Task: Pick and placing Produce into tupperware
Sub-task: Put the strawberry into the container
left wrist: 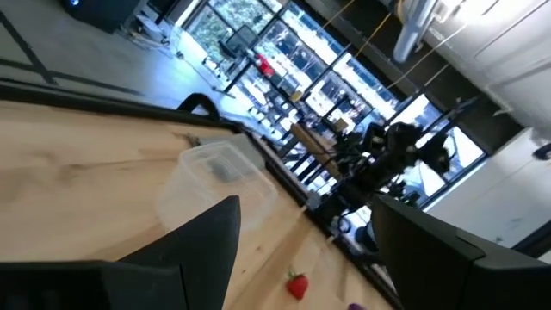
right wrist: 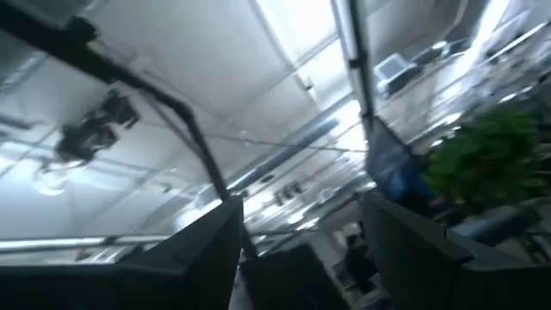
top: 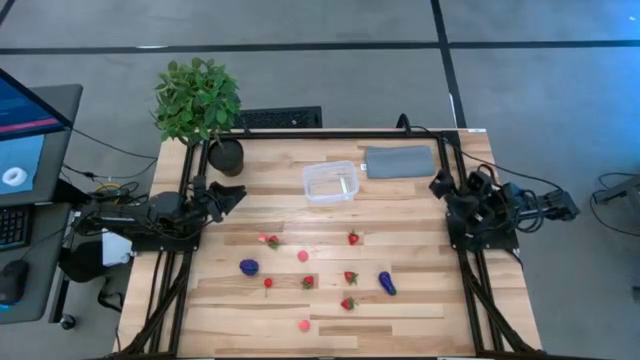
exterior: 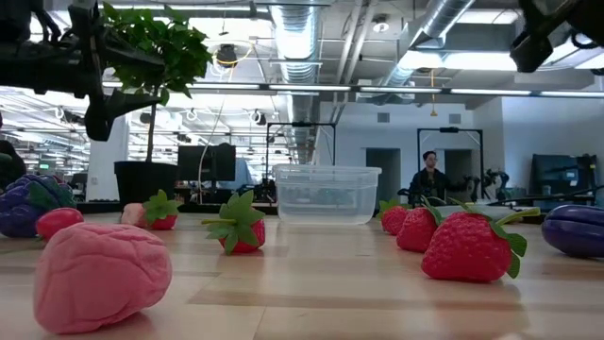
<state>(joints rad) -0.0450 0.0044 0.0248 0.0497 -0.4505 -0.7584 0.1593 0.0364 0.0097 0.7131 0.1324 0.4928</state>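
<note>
- Clear plastic tupperware (top: 331, 182) sits empty at upper centre of the high view, beside a grey pad (top: 399, 160).
- Toy produce, strawberries (top: 352, 238) and purple pieces (top: 249, 266), lies scattered below it, none yet boxed.
- Left gripper (top: 232, 197), fingers apart, holds nothing at the left edge.
- Right gripper (top: 441, 184), fingers likewise apart, moving at the right edge, probably awaiting the first pick.

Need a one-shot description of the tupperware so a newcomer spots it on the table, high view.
Start at the wooden table and look to its far edge, between the potted plant and the flat grey pad. The tupperware sits just left of that pad. It is the only see-through item: a clear, roughly square box with rounded corners, empty, while the produce lies scattered nearer the front.
</note>
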